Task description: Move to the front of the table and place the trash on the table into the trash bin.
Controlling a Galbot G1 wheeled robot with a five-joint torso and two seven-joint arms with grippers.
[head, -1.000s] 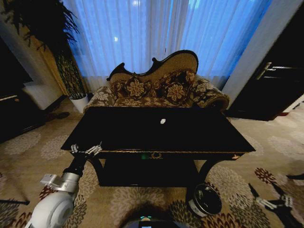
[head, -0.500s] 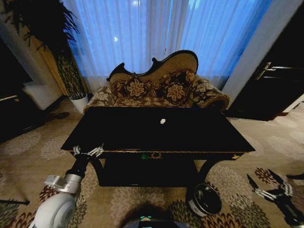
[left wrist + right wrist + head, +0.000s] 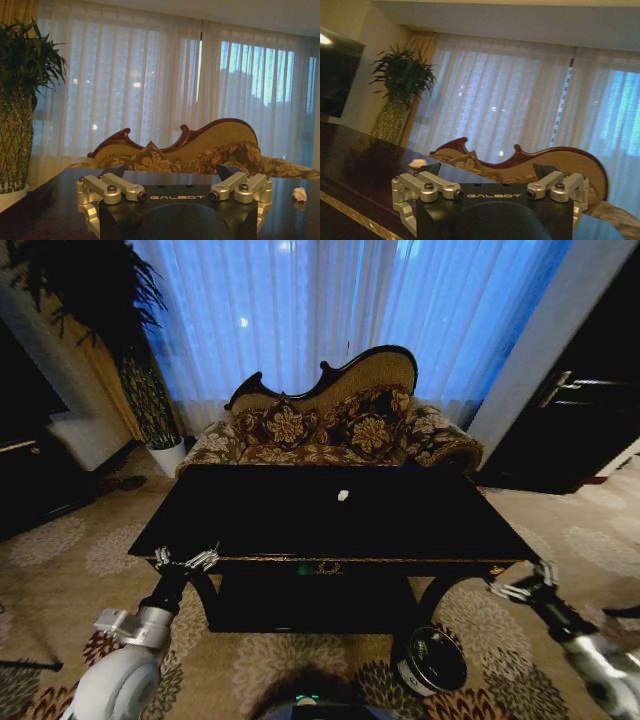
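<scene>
Left end effector [image 3: 186,560]: fingers spread, empty, at table [image 3: 250,530] front-left corner. Right end effector [image 3: 520,585]: spread, empty, off front-right corner. Trash [image 3: 343,495]: well beyond both, mid-table. Trash bin [image 3: 432,660]: below right end effector. Risk: reach clips table edge; light paper slides away.

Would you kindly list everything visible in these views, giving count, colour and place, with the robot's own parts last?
Glossy black rectangular table: one, gold-trimmed, centre, ahead.
White crumpled paper bit: one, on the tabletop, toward the far side.
Small black cylindrical bin: one, shiny rim, on the carpet by the table's front right leg.
Floral sofa: one, brown and gold, behind the table.
Potted plant: one, green, far left.
Left tool: open, at the table's front left corner.
Right tool: open, near the front right corner.
</scene>
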